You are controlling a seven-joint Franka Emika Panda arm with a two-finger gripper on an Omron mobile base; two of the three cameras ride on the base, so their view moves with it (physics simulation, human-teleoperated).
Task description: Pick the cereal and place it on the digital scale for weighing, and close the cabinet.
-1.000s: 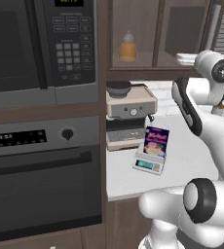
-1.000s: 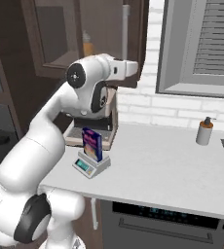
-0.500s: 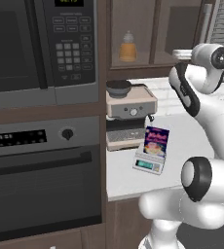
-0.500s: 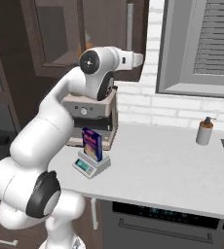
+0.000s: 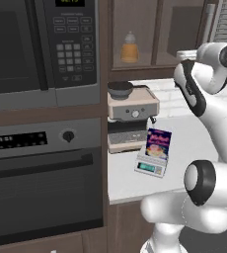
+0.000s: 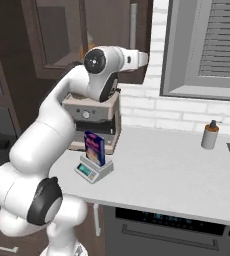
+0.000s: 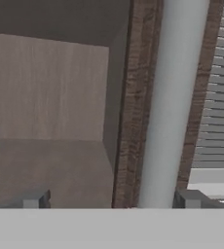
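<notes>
Cereal (image 5: 158, 143), a flat blue-purple carton, stands upright on the digital scale (image 5: 150, 167), a low white-grey slab with a teal display, just in front of the beige coffee machine (image 5: 131, 116). Over the last second the arm has swung its hand up and to the right, toward the closed cabinet (image 7: 136, 107). The weighing step appears complete; the door is closed. The gripper (image 7: 111, 200) faces the door's dark wood-grain edge and its smooth silver bar handle (image 7: 168, 102), jaws spread wide, clasping nothing. An orange bottle (image 5: 129, 48) sits on the shelf.
</notes>
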